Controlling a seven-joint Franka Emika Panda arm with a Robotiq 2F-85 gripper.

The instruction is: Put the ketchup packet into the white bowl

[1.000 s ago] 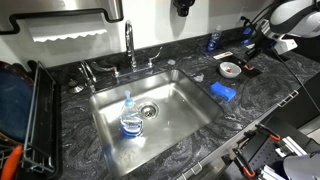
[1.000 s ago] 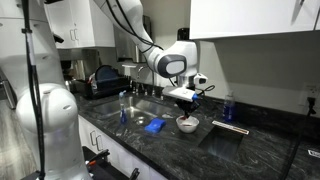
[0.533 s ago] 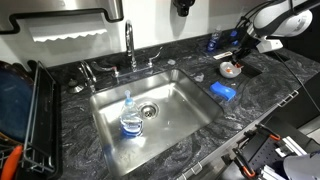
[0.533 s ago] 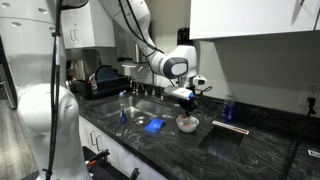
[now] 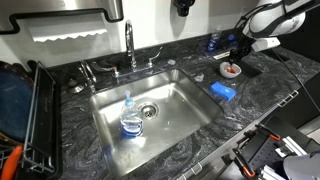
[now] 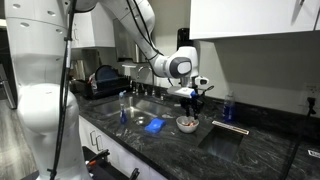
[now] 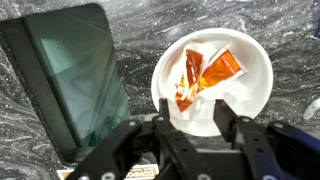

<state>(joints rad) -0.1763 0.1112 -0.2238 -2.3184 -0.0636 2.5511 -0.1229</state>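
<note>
The counter (image 7: 170, 20) is polished dark stone with grey veining. The sink (image 5: 185, 118) is brushed steel, its faucet (image 5: 130, 45) bright chrome. The white bowl (image 7: 255, 95) looks smooth and glossy, the ketchup packet (image 7: 217, 70) shiny, creased film. The end effector (image 7: 195, 118) is matt black.

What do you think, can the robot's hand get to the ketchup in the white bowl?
Probably yes. The hand hangs open just above the white bowl, and the ketchup packet lies uncovered inside it, with nothing between them.
</note>
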